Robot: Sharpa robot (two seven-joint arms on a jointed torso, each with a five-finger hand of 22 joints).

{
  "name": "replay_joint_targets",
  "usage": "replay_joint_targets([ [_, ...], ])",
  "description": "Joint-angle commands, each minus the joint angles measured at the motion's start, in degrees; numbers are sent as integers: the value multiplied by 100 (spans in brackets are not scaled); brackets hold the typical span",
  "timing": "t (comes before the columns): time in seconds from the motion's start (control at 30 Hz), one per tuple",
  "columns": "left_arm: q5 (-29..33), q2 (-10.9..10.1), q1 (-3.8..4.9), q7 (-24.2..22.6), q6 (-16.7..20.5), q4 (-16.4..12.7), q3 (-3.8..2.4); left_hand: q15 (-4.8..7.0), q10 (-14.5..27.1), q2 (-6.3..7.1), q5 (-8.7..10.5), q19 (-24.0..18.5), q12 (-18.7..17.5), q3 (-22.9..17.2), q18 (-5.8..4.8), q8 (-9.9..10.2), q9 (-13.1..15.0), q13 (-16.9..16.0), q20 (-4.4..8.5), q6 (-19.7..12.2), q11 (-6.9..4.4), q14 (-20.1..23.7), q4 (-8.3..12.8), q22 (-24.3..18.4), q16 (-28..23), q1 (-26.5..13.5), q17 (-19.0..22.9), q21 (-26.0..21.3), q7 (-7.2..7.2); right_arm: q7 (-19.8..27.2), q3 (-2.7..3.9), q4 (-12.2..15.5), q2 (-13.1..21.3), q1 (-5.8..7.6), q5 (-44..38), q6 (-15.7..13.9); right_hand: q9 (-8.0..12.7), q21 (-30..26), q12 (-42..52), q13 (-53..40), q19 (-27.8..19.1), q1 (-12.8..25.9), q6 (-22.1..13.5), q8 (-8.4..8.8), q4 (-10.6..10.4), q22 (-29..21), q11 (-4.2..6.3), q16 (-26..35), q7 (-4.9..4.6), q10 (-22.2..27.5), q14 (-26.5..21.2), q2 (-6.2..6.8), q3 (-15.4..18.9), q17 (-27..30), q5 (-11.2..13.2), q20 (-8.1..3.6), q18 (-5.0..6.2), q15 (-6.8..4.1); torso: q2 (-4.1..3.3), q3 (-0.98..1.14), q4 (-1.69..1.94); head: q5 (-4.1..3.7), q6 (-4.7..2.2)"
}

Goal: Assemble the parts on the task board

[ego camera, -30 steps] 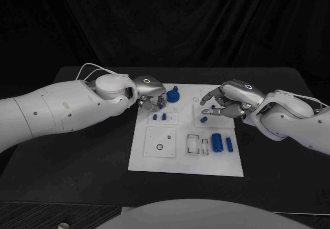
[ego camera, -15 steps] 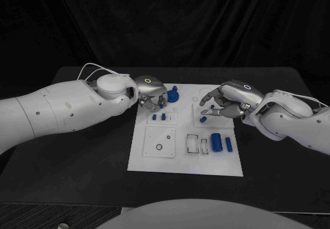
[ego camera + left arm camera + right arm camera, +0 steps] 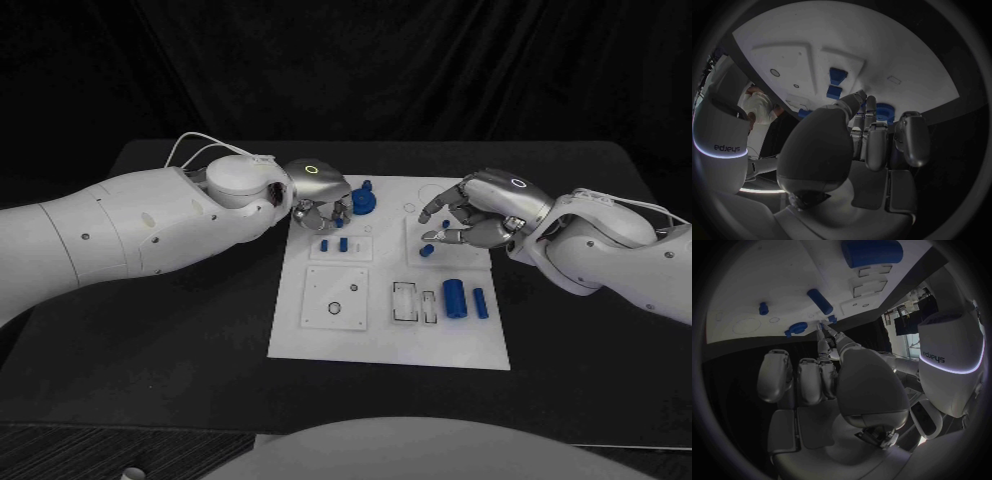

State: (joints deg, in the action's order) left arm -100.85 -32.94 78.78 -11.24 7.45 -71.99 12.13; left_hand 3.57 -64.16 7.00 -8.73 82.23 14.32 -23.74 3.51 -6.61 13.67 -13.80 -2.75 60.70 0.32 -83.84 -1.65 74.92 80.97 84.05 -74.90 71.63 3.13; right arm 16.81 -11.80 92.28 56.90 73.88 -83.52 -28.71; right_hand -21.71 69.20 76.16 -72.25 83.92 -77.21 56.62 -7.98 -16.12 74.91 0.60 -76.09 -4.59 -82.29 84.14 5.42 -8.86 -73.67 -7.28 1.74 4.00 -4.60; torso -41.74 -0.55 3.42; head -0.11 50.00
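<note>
Your left hand (image 3: 317, 195) has barely moved over the last second; it still hovers by the round blue plastic part (image 3: 362, 201) at the far edge of the white task board (image 3: 389, 340), grip unclear. Your right hand (image 3: 483, 215), fingers spread and released, stays near the small blue peg (image 3: 427, 251); nothing new is seated.

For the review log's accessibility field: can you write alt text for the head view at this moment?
Two white robot arms reach over a white task board on a black table, the left hand at its far left corner beside a round blue part, the right hand above a small blue part. More blue parts lie nearer the camera.
</note>
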Motion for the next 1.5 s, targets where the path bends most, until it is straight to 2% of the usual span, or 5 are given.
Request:
replay_joint_targets([
  [0.03, 7, 20, -25, -19, -85, 11, -5, 0, -7, 25, -31, -26, -37, -31, 36, 41, -15, 13, -4, -50, 30, -127, 4, 992, -21, 37, -78, -38, -6, -112, 2, 11, 7, -14, -5, 50, -9, -20, -37, 7, 21, -70, 45, -30, 0, 977, -1, 20, 11, 42, 242, -5, -28, 9, -24, 26, -2, 31, 4, 0, 0, 4, 0],
  [0.37, 7, 41, -78, -41, -129, 43, -5, -12, 27, 63, -27, -53, -92, -31, 45, 106, -39, 43, -16, -148, 41, -102, 14, 979, -62, 30, -18, -96, -53, -125, 2, 12, 6, -14, -5, 62, -10, -24, -41, 10, 20, -88, 51, -33, 7, 977, -1, 27, 14, 44, 241, -11, -34, 15, -27, 27, -1, 32, 5, -1, -5, 17, 0],
  [0.83, 7, -37, -92, -5, -8, 36, -5, -62, 54, 156, 32, -89, -212, -65, 56, 307, -171, 116, -61, -781, 113, -57, -18, 965, -114, -23, 71, -182, -276, -137, 2, -2, -1, -17, -5, 80, -10, -30, -44, 10, 18, -109, 56, -34, 17, 975, 0, 26, 15, 45, 241, -13, -40, 12, -29, 28, 0, 32, 5, -5, -6, 42, 0],
  [1.13, 7, -116, -94, -33, 392, 16, -5, -89, 122, 204, 46, -74, -300, -40, 54, 309, -333, 163, -84, -1376, 155, -60, -93, 971, -104, -37, 78, -184, -452, -144, 2, 10, 41, -18, -5, 50, -8, -74, -76, 47, 5, -127, 48, -29, 26, 964, 4, 43, 10, 64, 236, -3, -39, 30, -28, 28, 9, 30, 9, -8, 0, 38, 0],
  [1.5, 7, -296, -83, -135, 1071, -110, -7, -95, 95, 202, 60, -46, -294, -26, 43, 286, -363, 164, -92, -1429, 157, -80, -132, 984, -77, -32, 45, -135, -473, -141, 3, 68, 161, -11, -5, -119, -6, -86, -104, 76, 1, -115, 46, -26, 13, 961, -2, 54, 5, 82, 234, 13, -25, 40, -20, 28, 11, 32, 6, -13, -8, 24, 0],
])
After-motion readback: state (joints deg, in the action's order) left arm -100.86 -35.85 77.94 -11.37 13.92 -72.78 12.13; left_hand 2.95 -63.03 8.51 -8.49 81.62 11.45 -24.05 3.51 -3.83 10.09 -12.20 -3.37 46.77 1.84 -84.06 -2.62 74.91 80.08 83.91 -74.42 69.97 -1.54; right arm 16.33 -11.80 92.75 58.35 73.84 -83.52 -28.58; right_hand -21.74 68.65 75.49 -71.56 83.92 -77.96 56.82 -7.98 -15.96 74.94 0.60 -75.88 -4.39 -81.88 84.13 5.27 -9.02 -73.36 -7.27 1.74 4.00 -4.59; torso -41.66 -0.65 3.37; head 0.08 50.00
